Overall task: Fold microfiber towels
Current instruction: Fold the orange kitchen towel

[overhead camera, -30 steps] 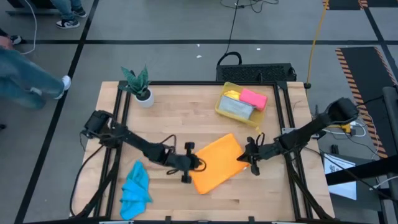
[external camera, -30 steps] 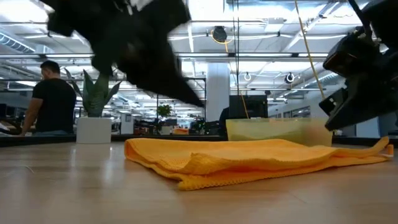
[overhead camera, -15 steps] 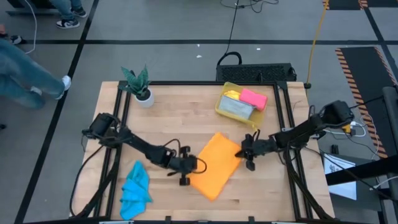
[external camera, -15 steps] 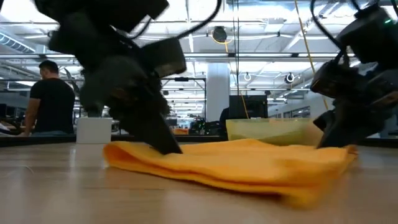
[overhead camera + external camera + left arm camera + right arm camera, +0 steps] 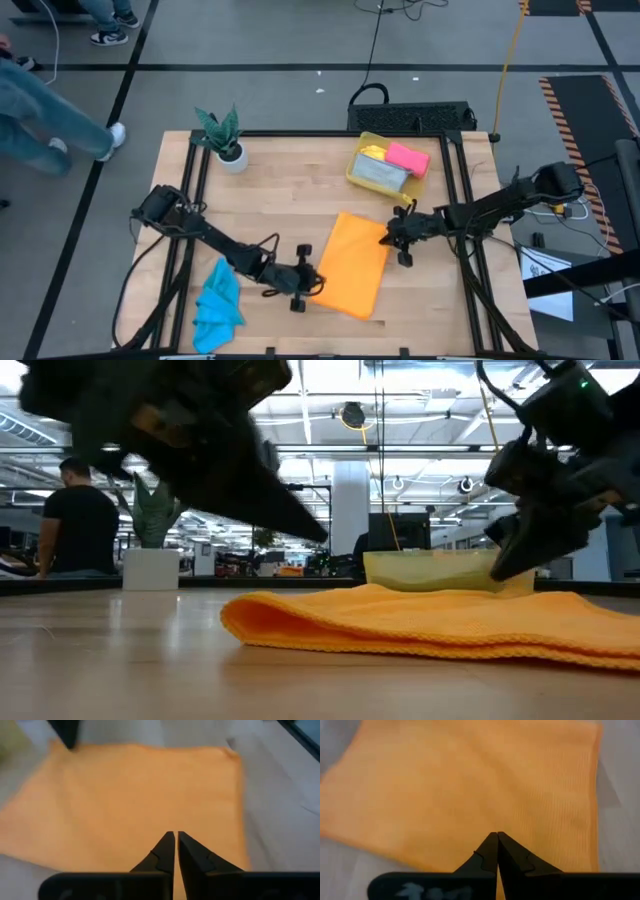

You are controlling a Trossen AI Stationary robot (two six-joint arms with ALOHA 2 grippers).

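High view | orange towel [image 5: 352,265] flat, long axis near-far | both claws together

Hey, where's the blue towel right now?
In the high view, the blue towel lies crumpled near the table's front-left corner, just left of the left hand and apart from the flat orange towel.

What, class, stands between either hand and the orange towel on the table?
Nothing visible. The left hand is at the orange towel on its lower left edge, the right hand at its upper right edge. Both wrist views look straight past the fingers onto bare orange cloth.
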